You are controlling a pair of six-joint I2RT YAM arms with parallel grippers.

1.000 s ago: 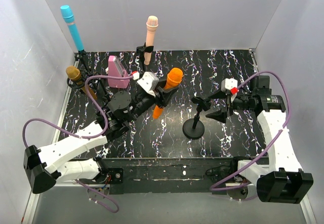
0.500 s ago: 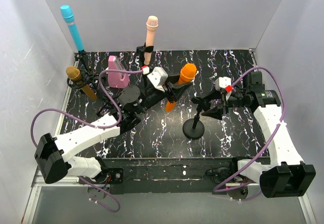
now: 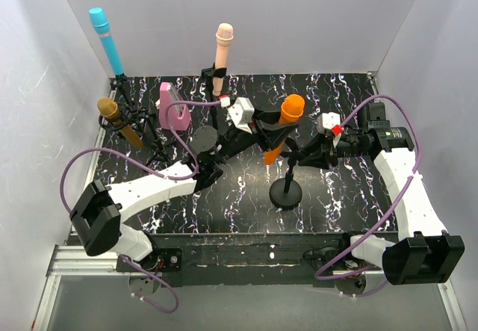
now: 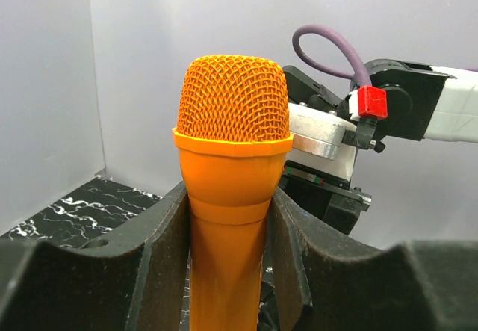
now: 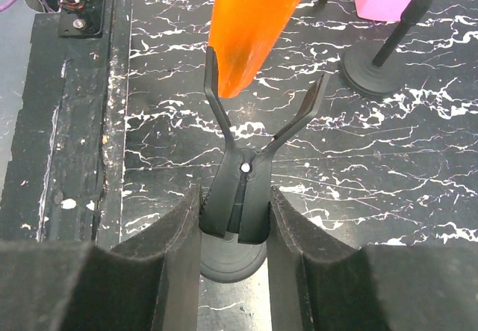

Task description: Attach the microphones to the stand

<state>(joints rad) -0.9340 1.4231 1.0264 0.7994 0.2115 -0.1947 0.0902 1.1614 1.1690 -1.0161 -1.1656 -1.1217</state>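
The black marble table (image 3: 239, 204) has three mics along the upper left of the top view, each on its own holder by the look of it: the cyan mic (image 3: 104, 39), peach mic (image 3: 222, 51) and gold mic (image 3: 118, 122). The last stand (image 3: 286, 193) sits centre frame and both arms meet over it.

The left gripper (image 3: 270, 133) is clamped round the body of the orange microphone (image 3: 290, 113). It's tilted head-up with the tail aimed down at the clip (image 5: 243, 189) on top of the stand.

The right gripper (image 5: 234, 230) is pinched in on the clip's lower end. I reckon that's to squeeze the prongs apart, since they're spread in a V. The mic's tail is right at the mouth, not seated yet.
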